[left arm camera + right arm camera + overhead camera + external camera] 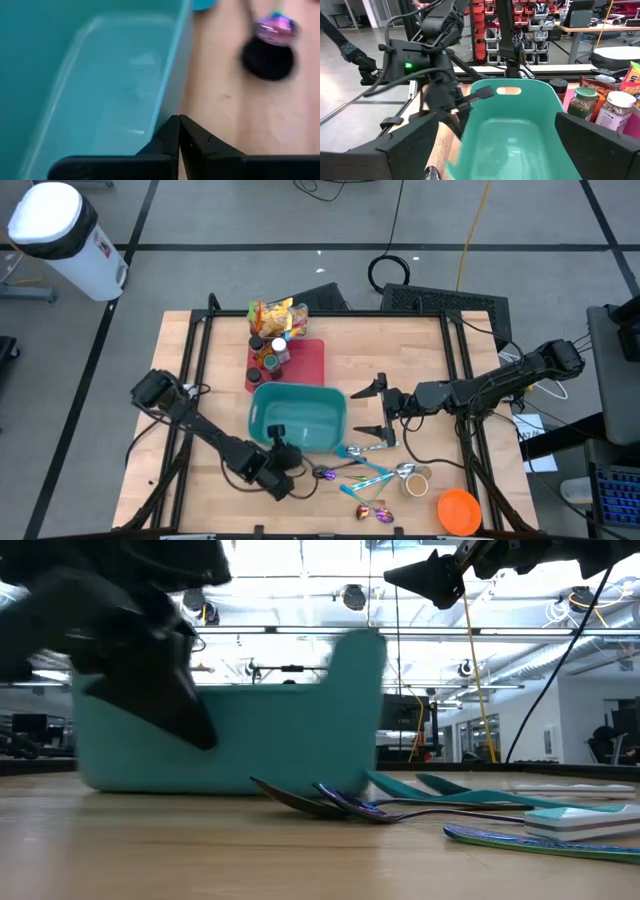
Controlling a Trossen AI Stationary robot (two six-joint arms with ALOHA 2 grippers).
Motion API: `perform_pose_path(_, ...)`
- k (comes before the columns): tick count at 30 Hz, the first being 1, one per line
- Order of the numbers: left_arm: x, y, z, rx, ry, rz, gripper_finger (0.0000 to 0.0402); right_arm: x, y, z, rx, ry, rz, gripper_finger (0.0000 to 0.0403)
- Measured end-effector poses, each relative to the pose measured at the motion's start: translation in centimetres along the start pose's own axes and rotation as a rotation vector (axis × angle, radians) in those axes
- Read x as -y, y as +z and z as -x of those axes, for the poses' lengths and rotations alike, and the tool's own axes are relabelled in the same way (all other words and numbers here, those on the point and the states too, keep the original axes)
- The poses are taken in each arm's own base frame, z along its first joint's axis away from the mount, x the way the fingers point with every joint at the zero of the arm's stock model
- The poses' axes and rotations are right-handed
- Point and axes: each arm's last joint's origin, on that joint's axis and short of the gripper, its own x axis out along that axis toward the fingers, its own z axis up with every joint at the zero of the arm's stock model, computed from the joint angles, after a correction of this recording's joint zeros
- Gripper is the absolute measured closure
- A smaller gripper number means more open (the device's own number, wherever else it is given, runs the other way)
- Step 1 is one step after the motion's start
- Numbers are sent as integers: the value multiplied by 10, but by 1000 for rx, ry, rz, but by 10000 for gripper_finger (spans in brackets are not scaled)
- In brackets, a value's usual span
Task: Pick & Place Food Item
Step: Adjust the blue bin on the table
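Note:
A teal bin (297, 415) stands mid-table, its inside bare (512, 145). Behind it a red tray (310, 360) carries the food items: spice jars (270, 355) (615, 110) and snack bags (277, 315). My left gripper (279, 438) (179, 122) is shut at the bin's near rim, close to the middle, slanting down. In the low view it shows as a dark blurred shape (150, 670) in front of the bin (280, 740). My right gripper (385, 412) hangs open and level to the right of the bin, above the table, touching nothing. My left gripper has its shut fingertips (172, 131) at the top edge of the bin's near wall (167, 95), near the middle. They come slanting down from the near left side. Whether they press the rim or only hover on it, I cannot tell.
Several spoons (365, 475) (330, 802) lie on the wood near the front edge, right of my left gripper. A small cup (416, 480) and an orange bowl (459, 510) sit at the near right. Bare wood (400, 350) lies to the right of the tray.

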Motion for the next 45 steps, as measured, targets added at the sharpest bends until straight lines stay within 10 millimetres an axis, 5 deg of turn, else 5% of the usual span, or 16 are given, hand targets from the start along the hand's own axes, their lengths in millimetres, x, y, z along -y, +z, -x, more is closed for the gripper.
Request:
perform_pose_path(10,-6,7,-2,-58,-91,34,380,0,-2,0,-18,0,10,9)
perform_pose_path(18,-15,26,52,61,-181,52,392,0,-2,0,-15,0,7,9)
perform_pose_path(25,-58,30,106,76,-154,328,394,0,-1,0,-11,1,-5,9)
perform_pose_path(31,-94,15,137,-82,-132,613,373,0,-1,0,-14,0,-5,9)
perform_pose_path(40,-116,6,129,-257,13,852,245,0,-1,0,-14,0,-10,9)
perform_pose_path(45,-124,3,111,-352,72,926,213,0,-1,0,-14,0,-21,9)
